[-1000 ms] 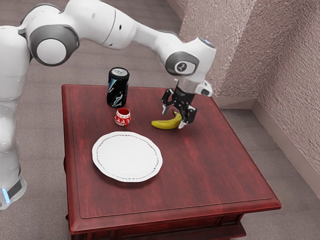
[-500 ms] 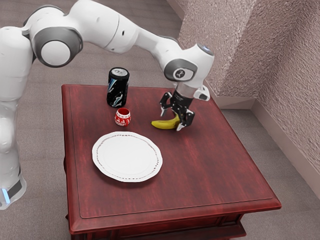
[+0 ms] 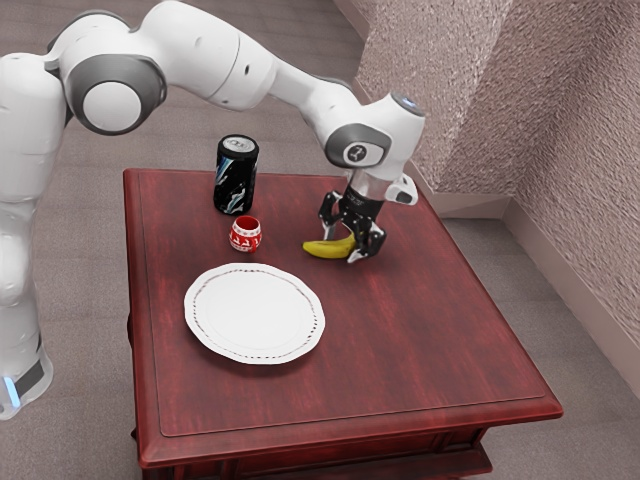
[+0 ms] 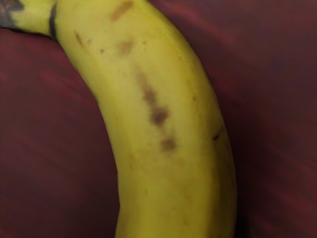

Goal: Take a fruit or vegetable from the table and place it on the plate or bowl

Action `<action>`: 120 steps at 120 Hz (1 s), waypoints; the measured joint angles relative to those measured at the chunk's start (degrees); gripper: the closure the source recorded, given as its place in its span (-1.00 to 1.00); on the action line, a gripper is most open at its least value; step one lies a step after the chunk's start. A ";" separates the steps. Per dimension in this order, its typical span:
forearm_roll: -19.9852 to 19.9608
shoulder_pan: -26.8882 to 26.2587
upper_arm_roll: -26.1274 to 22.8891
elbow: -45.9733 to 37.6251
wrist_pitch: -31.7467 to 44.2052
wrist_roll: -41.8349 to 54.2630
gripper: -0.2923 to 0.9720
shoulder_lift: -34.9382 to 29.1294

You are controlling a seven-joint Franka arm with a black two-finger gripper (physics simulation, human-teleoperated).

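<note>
While the banana (image 3: 328,247) lies flat on the table, between the plate and the far edge, the black two-finger gripper (image 3: 349,233) stands low over the end of the fruit nearer the exterior view's right. Its jaws are spread wide, one finger on each side of the fruit, and do not look closed on it. The step in hand appears to be the grasp. To do it well, the fingers should probably close squarely across the fruit's width and squeeze gently, since the curved body could roll or pivot out. The lift should then go straight up before any move toward the plate. Close up in the wrist view, the banana is a smooth yellow crescent with brown freckles and a dark stem tip. A round white plate (image 3: 255,312) with a thin dotted rim sits near the banana, toward the front of the table. A small red patterned cup (image 3: 245,234) stands just beyond the plate, and a tall dark drinks can (image 3: 236,174) stands behind the cup. The square table (image 3: 420,330) is polished reddish-brown wood.
</note>
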 joint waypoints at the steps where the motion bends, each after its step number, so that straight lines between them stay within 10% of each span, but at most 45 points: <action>1: 0.00 0.01 0.00 -0.02 0.01 -0.02 -0.16 0.00; 76: 0.27 -1.37 0.01 -0.30 -0.81 -2.48 0.25 -1.66; 120: 0.17 -8.47 -0.19 -10.21 -4.77 -4.82 0.26 -15.54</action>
